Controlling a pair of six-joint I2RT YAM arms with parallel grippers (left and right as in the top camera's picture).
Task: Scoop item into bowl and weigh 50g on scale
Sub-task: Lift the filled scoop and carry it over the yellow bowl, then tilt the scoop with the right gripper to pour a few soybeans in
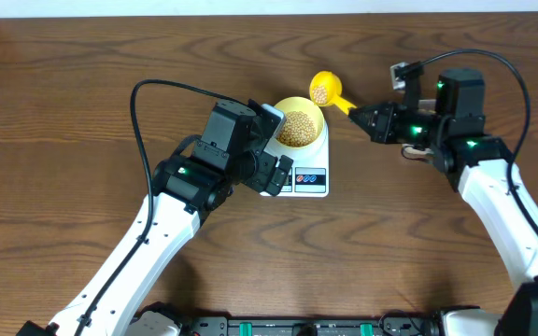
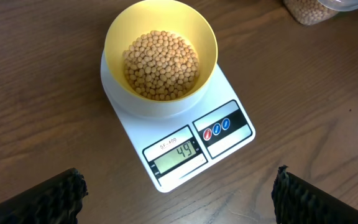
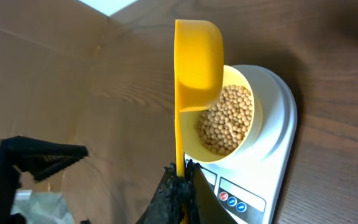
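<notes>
On or above the brown wooden tabletop (image 1: 82, 84), items as follows.

Scale (image 1: 314, 175): white, flat, with a round platform, near the middle of the tabletop. Its display (image 2: 177, 152) reads 49. A red and two blue buttons (image 2: 216, 128) sit side by side just beside the display.

Bowl (image 2: 114, 34): small, round, pale yellow. It stands upright and centred on the scale's platform.

Beans (image 2: 161, 65): small, round, tan. They form a heap covering the bottom of the bowl, well below the rim. A further small portion lies in the scoop.

Scoop (image 1: 324, 89): yellow, with a round cup and a straight handle. In the overhead view the cup sits just beyond the far right edge of the bowl, open side up, with beans inside. It is held well above the tabletop.

Clear tub (image 2: 309, 9): holds more beans and is only partly in view at the top edge of the left wrist view, apart from the scale.

Left hand (image 2: 179, 180): fingers (image 2: 55, 199) spread wide, holding nothing, poised at the display end of the scale.

Right hand (image 3: 180, 183): clamped tight on the end of the scoop's handle, to the right of the scale.
</notes>
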